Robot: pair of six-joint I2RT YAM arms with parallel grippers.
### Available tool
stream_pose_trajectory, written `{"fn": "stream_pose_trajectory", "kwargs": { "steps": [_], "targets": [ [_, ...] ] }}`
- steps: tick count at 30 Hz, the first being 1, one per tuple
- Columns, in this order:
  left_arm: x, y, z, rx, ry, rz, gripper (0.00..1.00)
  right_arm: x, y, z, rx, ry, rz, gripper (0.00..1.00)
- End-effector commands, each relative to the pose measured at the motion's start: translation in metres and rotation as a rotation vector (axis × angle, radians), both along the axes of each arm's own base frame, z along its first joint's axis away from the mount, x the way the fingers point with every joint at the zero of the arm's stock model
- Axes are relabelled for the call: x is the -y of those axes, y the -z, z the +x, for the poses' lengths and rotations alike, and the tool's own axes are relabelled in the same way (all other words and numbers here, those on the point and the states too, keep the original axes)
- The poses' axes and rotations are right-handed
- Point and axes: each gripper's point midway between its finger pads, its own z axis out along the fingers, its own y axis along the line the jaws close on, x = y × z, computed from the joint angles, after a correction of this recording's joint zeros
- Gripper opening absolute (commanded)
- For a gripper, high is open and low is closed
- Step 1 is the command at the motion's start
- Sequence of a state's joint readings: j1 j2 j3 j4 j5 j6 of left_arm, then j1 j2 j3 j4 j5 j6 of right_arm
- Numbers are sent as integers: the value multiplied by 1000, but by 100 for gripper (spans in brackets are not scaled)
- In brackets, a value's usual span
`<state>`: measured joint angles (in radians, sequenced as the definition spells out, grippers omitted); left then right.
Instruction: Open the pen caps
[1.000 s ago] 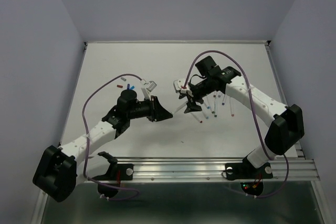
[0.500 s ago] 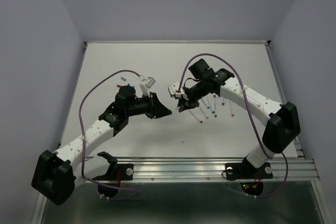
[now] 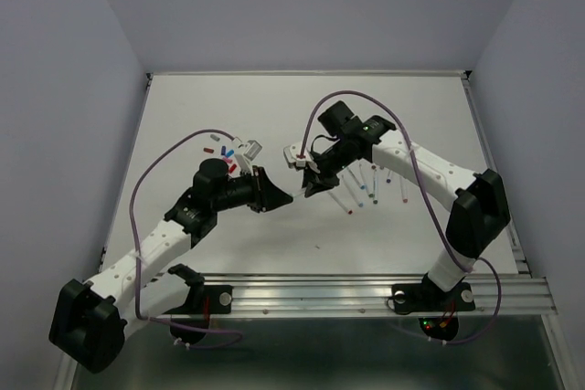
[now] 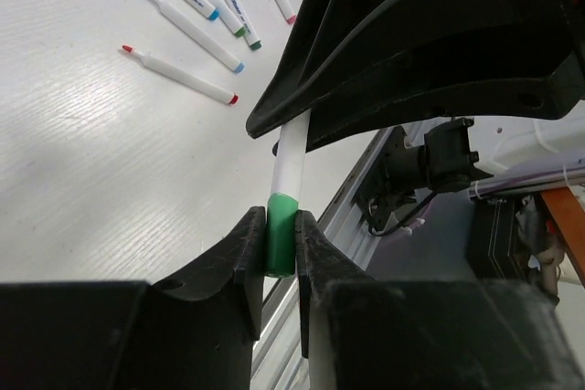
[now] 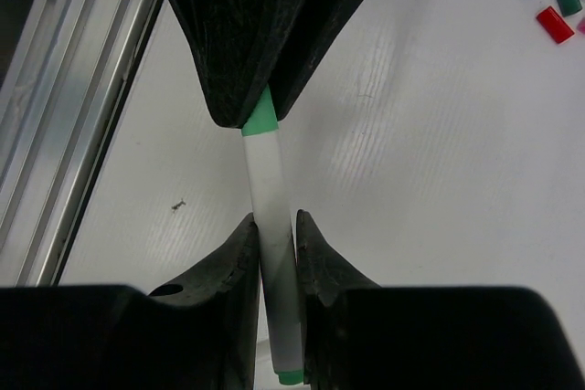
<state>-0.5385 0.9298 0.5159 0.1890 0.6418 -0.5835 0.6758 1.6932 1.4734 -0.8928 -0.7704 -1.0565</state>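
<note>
A white pen barrel (image 5: pixel 268 189) with a green cap (image 4: pixel 279 235) hangs above the table's middle between both grippers. My left gripper (image 4: pixel 280 253) is shut on the green cap. My right gripper (image 5: pixel 274 235) is shut on the white barrel, whose green end sticks out behind its fingers. In the top view the left gripper (image 3: pixel 274 194) and right gripper (image 3: pixel 315 184) stand tip to tip. Several loose pen caps (image 3: pixel 228 148) in red, blue and green lie behind the left gripper; the same pen caps (image 5: pixel 553 23) show in the right wrist view.
Several uncapped white pens (image 3: pixel 366 189) lie in a row under the right arm, and these pens (image 4: pixel 183 75) also show in the left wrist view. An aluminium rail (image 3: pixel 366 291) runs along the near table edge. A small dark speck (image 3: pixel 318 246) lies on the table.
My right gripper has moved left to meet the left gripper and has shut on the pen's barrel. The left gripper kept its hold on the green cap and shifted slightly left.
</note>
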Motion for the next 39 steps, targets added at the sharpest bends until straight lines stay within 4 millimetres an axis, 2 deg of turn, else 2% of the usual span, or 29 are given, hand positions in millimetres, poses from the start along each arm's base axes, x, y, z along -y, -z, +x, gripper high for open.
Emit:
{"fn": "stream_pose_trajectory", "kwargs": {
  "steps": [1,3,4,6,8,11,13,16,17,18,19,20,21,22,23,24,25,26,27,29,30,31,32,34,36,39],
  "targets": [
    [-8,26,-71,-238,204,50,0,52,-34,129,322,352,-37,1],
    [-15,29,-75,-250,190,84,0,66,-36,142,322,404,-44,1],
    [-17,27,-77,-238,184,87,0,80,-38,152,320,443,-46,1],
    [-27,35,-81,-265,153,147,0,91,-41,160,332,473,-49,1],
    [-32,33,-84,-241,155,172,0,104,-41,167,366,486,-75,1],
    [-39,36,-88,-255,141,208,0,114,-34,168,400,478,-130,1],
    [-36,26,-80,-219,120,189,0,114,-39,168,392,488,-127,1],
    [-31,8,-38,-159,-50,175,0,106,-56,170,376,568,-38,1],
    [-31,8,-25,-176,-119,172,0,100,-53,171,341,624,24,1],
    [-41,9,6,-135,-281,201,0,98,-56,172,319,679,73,1],
    [-50,5,25,-126,-398,221,0,99,-69,173,336,740,127,1],
    [-57,15,39,-149,-483,258,0,97,-62,174,277,829,198,1],
    [-79,23,61,-146,-665,311,0,97,-64,175,240,905,249,1],
    [-90,21,73,-148,-760,332,0,106,-84,187,277,1029,338,1],
    [-101,26,82,-163,-849,365,0,112,-79,188,232,1125,359,1],
    [-115,48,85,-212,-928,472,0,120,-64,187,100,1284,384,2],
    [-131,37,100,-197,-1071,488,0,130,-60,191,62,1398,389,2],
    [-138,53,106,-228,-1110,578,0,152,-43,193,-9,1617,361,2],
    [-145,46,115,-216,-1159,618,0,159,-33,192,-35,1686,335,5],
    [-143,54,126,-222,-1159,670,0,173,-11,181,-82,1795,261,5],
    [-143,69,131,-249,-1159,730,0,174,-8,177,-111,1820,274,5],
    [-139,64,140,-249,-1173,716,0,178,8,168,-134,1837,242,5],
    [-137,75,145,-256,-1163,754,0,179,14,165,-146,1847,241,6],
    [-135,73,159,-248,-1180,743,0,177,30,156,-167,1817,196,6],
    [-133,83,169,-257,-1159,757,0,177,44,150,-189,1817,159,7],
    [-143,95,179,-287,-1169,776,0,180,58,143,-206,1826,123,7]
  ]
}}
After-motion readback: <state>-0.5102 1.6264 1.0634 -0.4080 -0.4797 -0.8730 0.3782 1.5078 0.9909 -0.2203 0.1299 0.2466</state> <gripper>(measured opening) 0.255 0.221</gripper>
